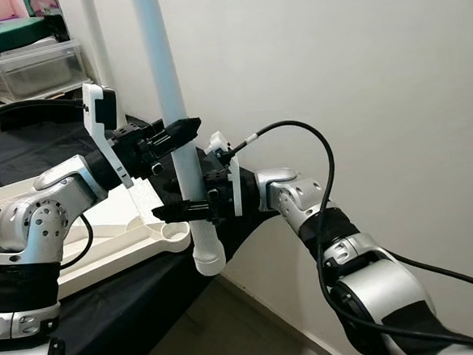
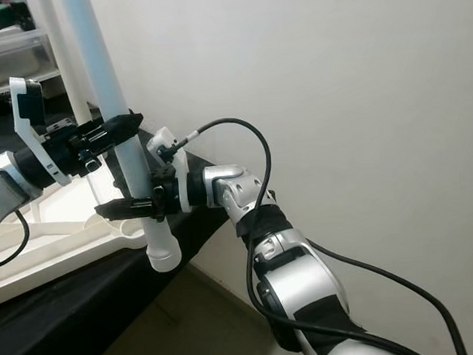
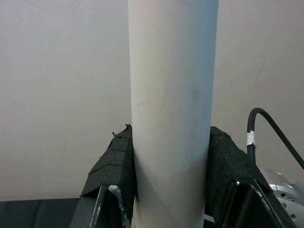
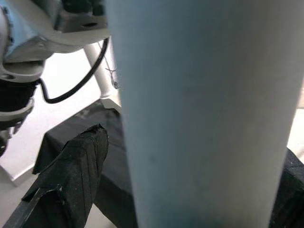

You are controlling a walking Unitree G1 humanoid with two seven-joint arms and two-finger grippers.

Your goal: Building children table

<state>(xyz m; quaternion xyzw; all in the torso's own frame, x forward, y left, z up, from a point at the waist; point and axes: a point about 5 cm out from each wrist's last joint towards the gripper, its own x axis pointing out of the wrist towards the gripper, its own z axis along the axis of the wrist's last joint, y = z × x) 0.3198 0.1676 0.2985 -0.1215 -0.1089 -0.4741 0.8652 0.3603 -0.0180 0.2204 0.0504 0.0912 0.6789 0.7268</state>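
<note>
Both grippers on the white table leg (image 1: 181, 141): left gripper (image 1: 175, 135) pinching it high, right gripper (image 1: 191, 207) open around it lower down. Leg's upright, foot end hanging just off the worktop (image 1: 116, 308) edge, beside the white tabletop's (image 1: 103, 244) corner socket (image 1: 174, 231). Looks like the leg-fitting step; next, prob. line the end up w/ that socket and seat it.
</note>
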